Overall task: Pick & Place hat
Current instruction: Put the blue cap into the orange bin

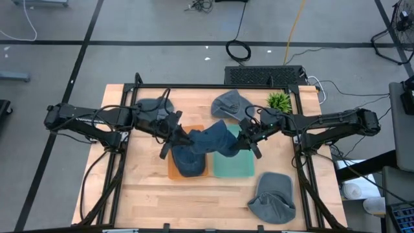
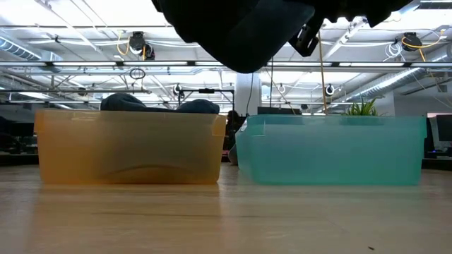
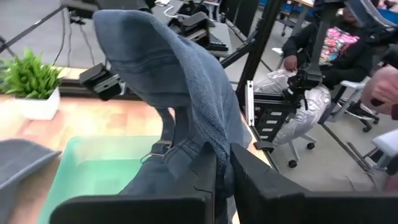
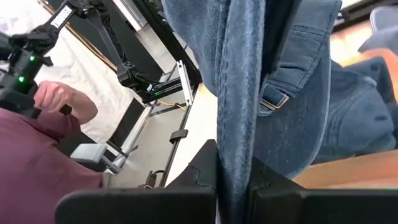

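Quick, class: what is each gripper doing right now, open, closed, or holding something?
Left gripper: closed on the blue hat.
Right gripper: closed on the same blue hat.

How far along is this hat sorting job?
Partly done. One dark blue hat already lies in the orange bin. In hand: the left gripper and right gripper both pinch a blue denim hat held up between them, above the bins. The teal bin looks empty. Left: three grey hats on the table.
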Available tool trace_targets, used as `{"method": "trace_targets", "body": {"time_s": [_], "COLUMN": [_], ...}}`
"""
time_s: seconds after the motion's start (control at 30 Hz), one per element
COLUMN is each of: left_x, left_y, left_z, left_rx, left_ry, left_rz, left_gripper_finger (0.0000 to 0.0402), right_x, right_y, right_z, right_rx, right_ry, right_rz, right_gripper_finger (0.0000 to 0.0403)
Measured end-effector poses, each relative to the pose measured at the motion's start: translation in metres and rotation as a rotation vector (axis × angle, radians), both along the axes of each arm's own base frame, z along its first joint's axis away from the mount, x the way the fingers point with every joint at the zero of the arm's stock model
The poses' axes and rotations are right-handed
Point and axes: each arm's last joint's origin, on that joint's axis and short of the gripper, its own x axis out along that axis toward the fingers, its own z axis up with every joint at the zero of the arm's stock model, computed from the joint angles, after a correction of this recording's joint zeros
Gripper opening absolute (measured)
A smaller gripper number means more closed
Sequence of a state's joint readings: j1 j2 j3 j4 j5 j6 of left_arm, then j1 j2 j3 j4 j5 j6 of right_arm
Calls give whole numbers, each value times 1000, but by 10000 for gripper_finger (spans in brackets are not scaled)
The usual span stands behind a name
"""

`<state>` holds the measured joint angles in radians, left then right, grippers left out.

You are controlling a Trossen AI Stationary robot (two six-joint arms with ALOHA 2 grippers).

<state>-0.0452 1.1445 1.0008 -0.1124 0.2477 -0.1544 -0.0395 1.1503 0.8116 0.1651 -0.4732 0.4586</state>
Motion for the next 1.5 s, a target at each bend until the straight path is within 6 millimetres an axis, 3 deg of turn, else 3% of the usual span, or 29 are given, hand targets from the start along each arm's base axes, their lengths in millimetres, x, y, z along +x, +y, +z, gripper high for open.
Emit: {"method": "trace_targets", "body": {"time_s": [0.37, 0.5, 0.7, 0.9, 1.2, 1.5], "left_x": [-4, -17, -52, -85, -121, -143], "left_y": [-1, 1, 6, 8, 11, 13], "left_z": [11, 21, 36, 45, 44, 46], "left_rx": [79, 104, 144, 161, 159, 141], "left_ry": [-112, -149, -166, -181, -111, -15], "left_rz": [-40, -16, 73, 120, 167, 202], "left_gripper_finger": [23, 23, 23, 23, 23, 23], "right_x": [4, 5, 5, 4, 3, 1], "right_y": [-5, -5, -9, -17, -33, -52], "right_z": [15, 22, 23, 24, 29, 30], "right_rx": [-207, -214, -217, -265, -356, -528], "right_ry": [-230, -297, -305, -329, -389, -366], "right_rz": [-131, -162, -174, -205, -263, -546], "right_gripper_finger": [21, 25, 46, 103, 207, 257]}}
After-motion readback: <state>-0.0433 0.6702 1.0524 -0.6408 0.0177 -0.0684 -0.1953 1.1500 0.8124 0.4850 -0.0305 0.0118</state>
